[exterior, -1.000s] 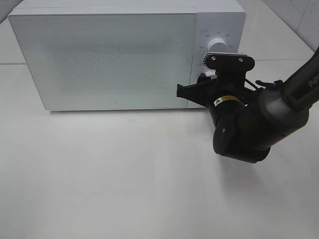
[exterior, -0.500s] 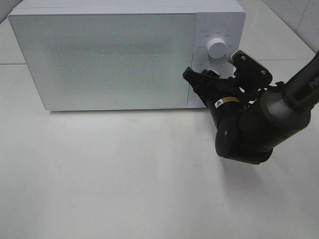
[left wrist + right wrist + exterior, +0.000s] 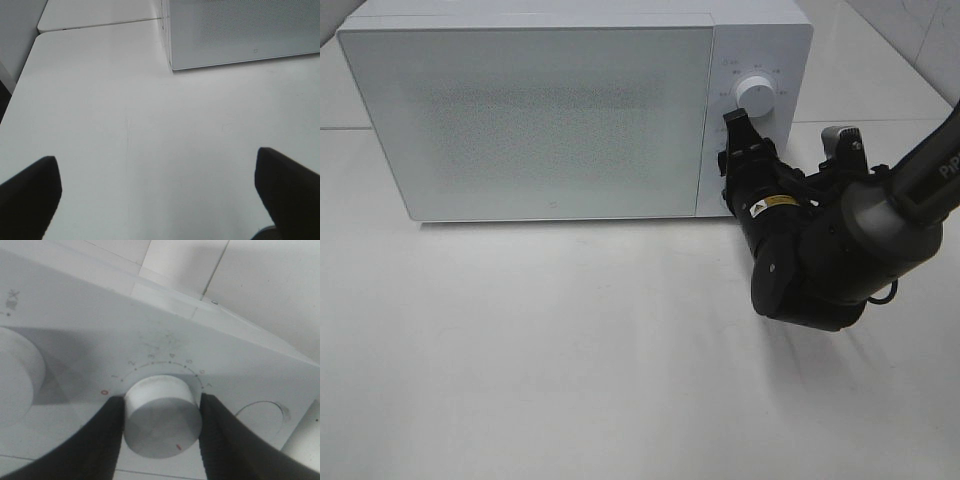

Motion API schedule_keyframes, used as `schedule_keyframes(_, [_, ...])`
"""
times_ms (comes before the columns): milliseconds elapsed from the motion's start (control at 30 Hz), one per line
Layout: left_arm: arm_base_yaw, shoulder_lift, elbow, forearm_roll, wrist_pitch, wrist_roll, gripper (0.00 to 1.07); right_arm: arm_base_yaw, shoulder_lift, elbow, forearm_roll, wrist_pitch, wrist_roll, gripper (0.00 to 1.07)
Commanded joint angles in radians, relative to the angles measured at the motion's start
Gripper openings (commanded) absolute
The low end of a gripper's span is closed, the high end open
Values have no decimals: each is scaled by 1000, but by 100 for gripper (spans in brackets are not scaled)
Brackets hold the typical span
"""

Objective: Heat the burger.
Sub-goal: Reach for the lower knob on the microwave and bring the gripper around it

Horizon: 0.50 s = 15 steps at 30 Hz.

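White tabletop (image 3: 570, 350), microwave (image 3: 765, 35) (door (image 3: 520, 110) shut); gripper (image 3: 162, 405) pinching knob (image 3: 162, 417).

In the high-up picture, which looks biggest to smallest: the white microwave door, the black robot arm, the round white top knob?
Largest: the white speckled microwave door.
Then the bulky black robot arm, which is nearer the camera, so it looks bigger.
Smallest: the round white top knob.

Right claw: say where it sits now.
Right wrist view: the right claw clamps the lower dial on the microwave's control panel, at the high view's right, below the upper dial.
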Motion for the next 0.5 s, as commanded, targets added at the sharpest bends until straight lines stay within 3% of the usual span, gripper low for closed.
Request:
schedule_keyframes(33, [-5, -16, 2, 0, -14, -3, 98, -5, -4, -28, -94, -190, 44, 6])
schedule_keyframes(500, [-5, -16, 2, 0, -14, -3, 98, -5, -4, -28, -76, -192, 234, 7])
